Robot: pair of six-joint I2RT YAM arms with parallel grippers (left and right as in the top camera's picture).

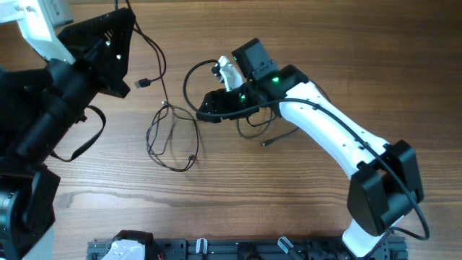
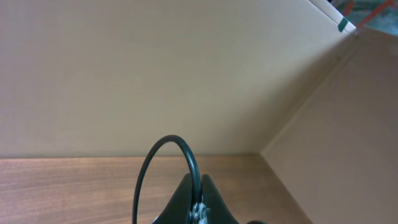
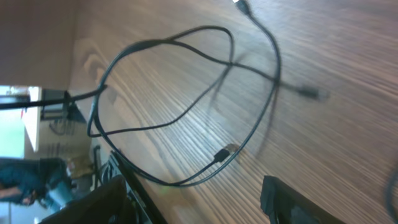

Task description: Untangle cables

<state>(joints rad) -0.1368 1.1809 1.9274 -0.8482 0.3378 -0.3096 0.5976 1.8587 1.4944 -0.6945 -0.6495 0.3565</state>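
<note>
Thin black cables (image 1: 173,137) lie in loose loops on the wooden table left of centre, with a small plug (image 1: 143,83) above them. My left gripper (image 1: 127,29) at the top left is shut on one cable, which runs down to the loops. In the left wrist view the jaws (image 2: 198,202) pinch that cable (image 2: 168,142), which arcs up from them. My right gripper (image 1: 215,103) is open, low over the table just right of the loops. The right wrist view shows its jaws (image 3: 193,196) spread wide over the loops (image 3: 186,112) and a plug end (image 3: 221,154).
Another cable loop (image 1: 189,81) curves by the right gripper, and a cable end (image 1: 266,143) lies below the right arm. A black rail (image 1: 238,249) runs along the table's front edge. Beige walls (image 2: 186,74) stand behind the table's far edge.
</note>
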